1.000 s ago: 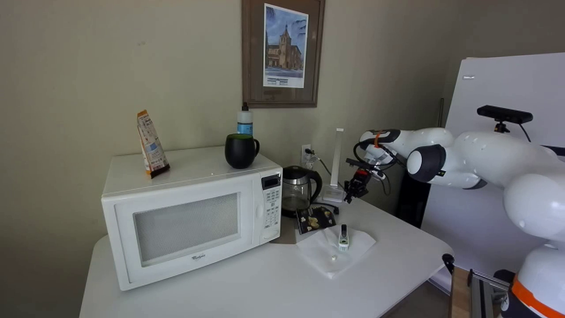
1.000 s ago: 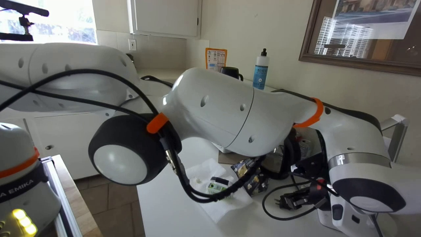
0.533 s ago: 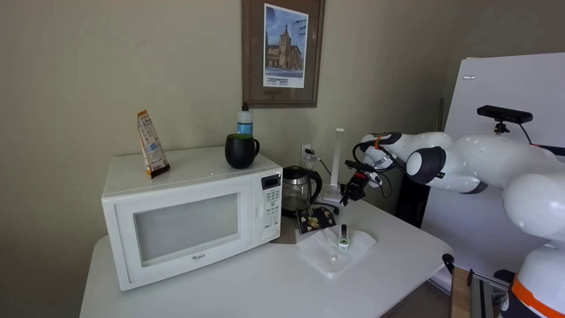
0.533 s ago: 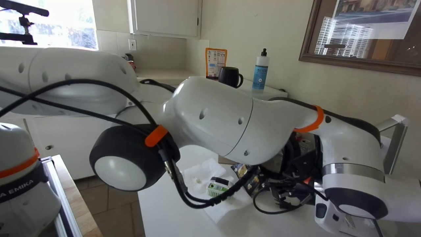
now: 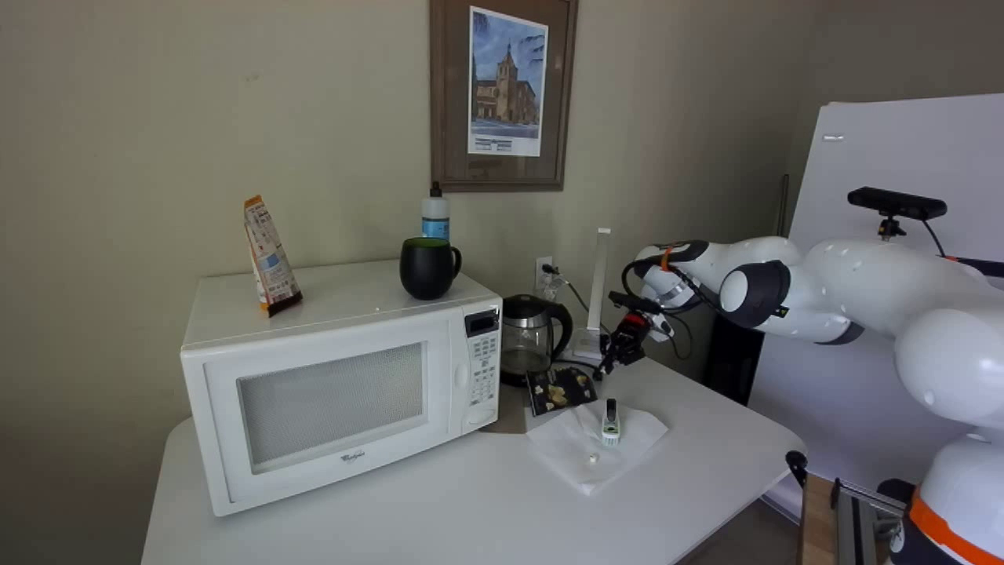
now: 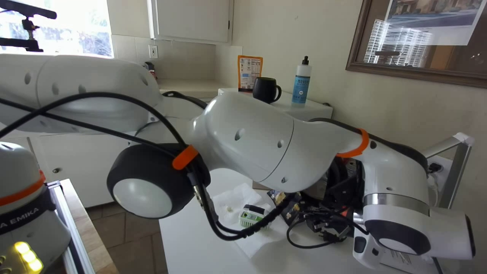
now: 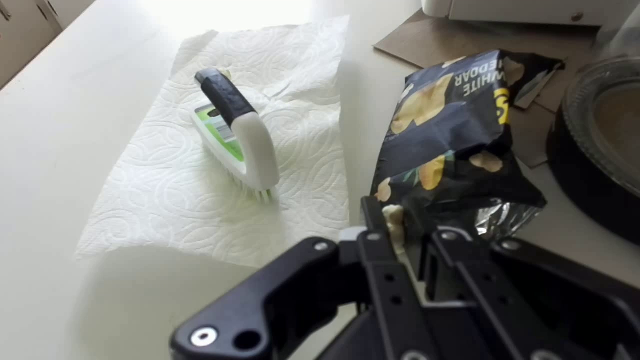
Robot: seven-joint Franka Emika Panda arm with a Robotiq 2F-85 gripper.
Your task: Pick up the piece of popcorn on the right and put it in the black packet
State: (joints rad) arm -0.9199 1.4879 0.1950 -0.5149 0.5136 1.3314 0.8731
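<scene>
White tabletop (image 5: 439, 518) carries 1 microwave (image 5: 329, 404) w/ "Whirlpool" script, 1 glass kettle (image 5: 522, 339), and 1 paper towel (image 7: 150, 195) w/ embossed loops. On this towel are 1 scrub brush (image 7: 256, 146), bristles down, & 1 small popcorn pc. (image 5: 594, 458) near it. Gripper (image 7: 393, 212), jaws narrow, pinches 1 lumpy, cream popcorn pc. (image 7: 394, 227); in wrist view it overlaps the 1 crinkled black packet (image 7: 440, 135), but if it touches, I cannot tell. Packet print, upside down there: "WHITE", "EDDAR". Atop microwave: 1 matte black mug (image 5: 426, 271), 1 plastic bottle (image 6: 300, 83) w/ blue label, approx. "MEYERS", and 1 orange-edged pouch (image 6: 250, 70), its text too sm. to read.
</scene>
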